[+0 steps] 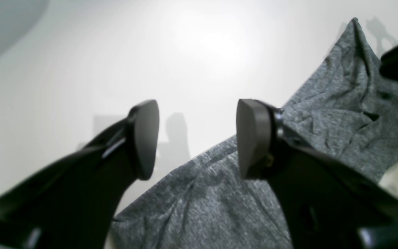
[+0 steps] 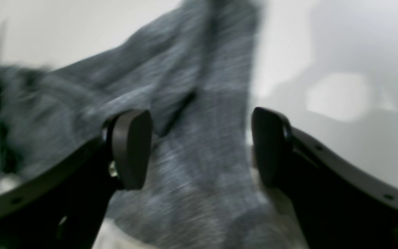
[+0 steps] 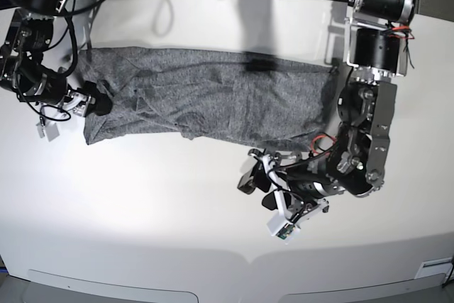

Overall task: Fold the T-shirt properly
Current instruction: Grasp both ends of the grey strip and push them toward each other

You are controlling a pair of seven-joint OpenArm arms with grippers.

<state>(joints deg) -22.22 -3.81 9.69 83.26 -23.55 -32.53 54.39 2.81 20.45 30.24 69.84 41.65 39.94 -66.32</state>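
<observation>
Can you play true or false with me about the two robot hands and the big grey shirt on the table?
1. The T-shirt lies stretched out on the white table. True.
2. The left gripper is squeezing the shirt. False: its jaws are apart with nothing between them.
3. The right gripper is open. True.
4. The shirt is folded into a neat small square. False: it is a long, wrinkly band.
5. The shirt has a big picture on it. False: it is plain grey.

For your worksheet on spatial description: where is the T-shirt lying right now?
In the base view the T-shirt lies spread across the table's far half, between the right pincer at its left end and the left pincer near its front edge.
</observation>
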